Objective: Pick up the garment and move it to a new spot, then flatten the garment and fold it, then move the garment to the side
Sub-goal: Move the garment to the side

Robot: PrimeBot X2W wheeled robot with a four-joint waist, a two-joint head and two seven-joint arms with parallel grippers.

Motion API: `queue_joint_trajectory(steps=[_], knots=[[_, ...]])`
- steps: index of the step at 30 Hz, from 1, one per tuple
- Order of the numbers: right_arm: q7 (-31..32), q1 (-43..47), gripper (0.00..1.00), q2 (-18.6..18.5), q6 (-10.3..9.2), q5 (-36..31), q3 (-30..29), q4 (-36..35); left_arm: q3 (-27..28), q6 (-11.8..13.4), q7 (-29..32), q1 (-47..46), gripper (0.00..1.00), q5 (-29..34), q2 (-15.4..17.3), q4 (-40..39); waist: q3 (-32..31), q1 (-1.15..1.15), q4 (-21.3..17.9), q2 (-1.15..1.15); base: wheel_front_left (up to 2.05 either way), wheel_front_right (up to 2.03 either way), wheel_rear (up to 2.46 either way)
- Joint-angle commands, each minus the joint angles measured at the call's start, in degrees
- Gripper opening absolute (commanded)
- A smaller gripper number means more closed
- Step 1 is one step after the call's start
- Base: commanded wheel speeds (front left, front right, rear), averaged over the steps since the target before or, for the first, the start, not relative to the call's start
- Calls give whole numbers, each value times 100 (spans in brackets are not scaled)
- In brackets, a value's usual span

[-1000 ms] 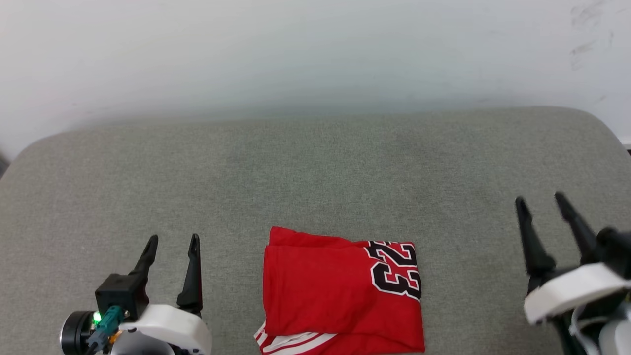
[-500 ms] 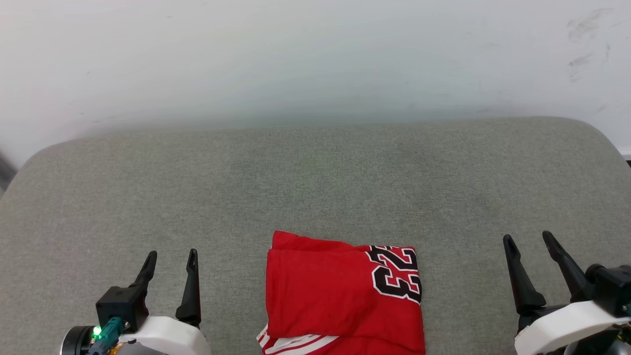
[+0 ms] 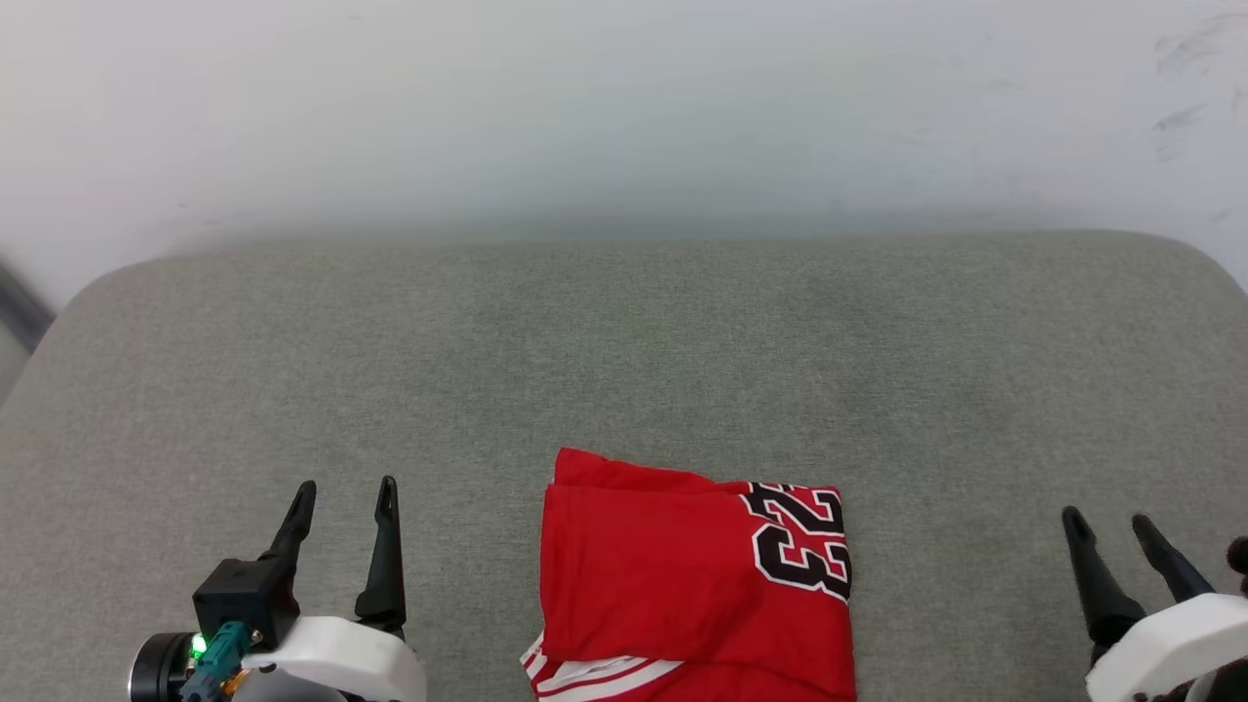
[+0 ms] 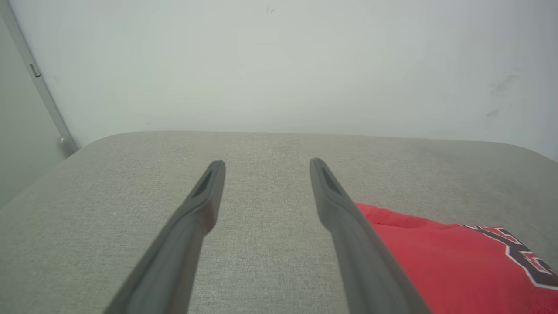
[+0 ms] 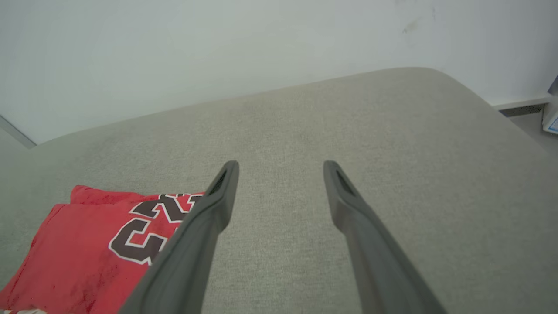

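Grey woven cushion (image 3: 624,341) across lower half of head view, far corners rounded at 10 and 2 o'clock. Pale wall (image 3: 585,107) behind, at 12 o'clock. Dark scuff marks (image 3: 1185,117) on wall at 2 o'clock. Left wrist view: slanted grey strip (image 4: 41,87) on wall at 10 o'clock. Right wrist view: white baseboard (image 5: 521,104) at 3 o'clock, grey floor (image 5: 534,124) just below, blue-and-white thing (image 5: 552,117) cut by frame edge, too little seen to name.

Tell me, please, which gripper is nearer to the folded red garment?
Left. The left gripper sits open beside the garment, off its left edge; the right gripper sits open farther off its right edge.
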Motion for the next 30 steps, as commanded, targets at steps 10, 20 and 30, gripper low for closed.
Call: queue_joint_trajectory(steps=[10,20,30], knots=[[2202,-694,100,-408,-1,1968,-63,1512,-19,-64,-172,-404,100,135,-98,-76,319,0,523,0,0,0,0],[3298,-1386,100,-48,-2,3761,520,2442,-102,-132,-222,-721,100,207,-219,-101,819,0,941,0,0,0,0],[2919,-1691,0,-154,-7,4339,1159,3145,-152,-201,-252,-871,100,189,-260,59,937,0,1177,0,0,0,0]])
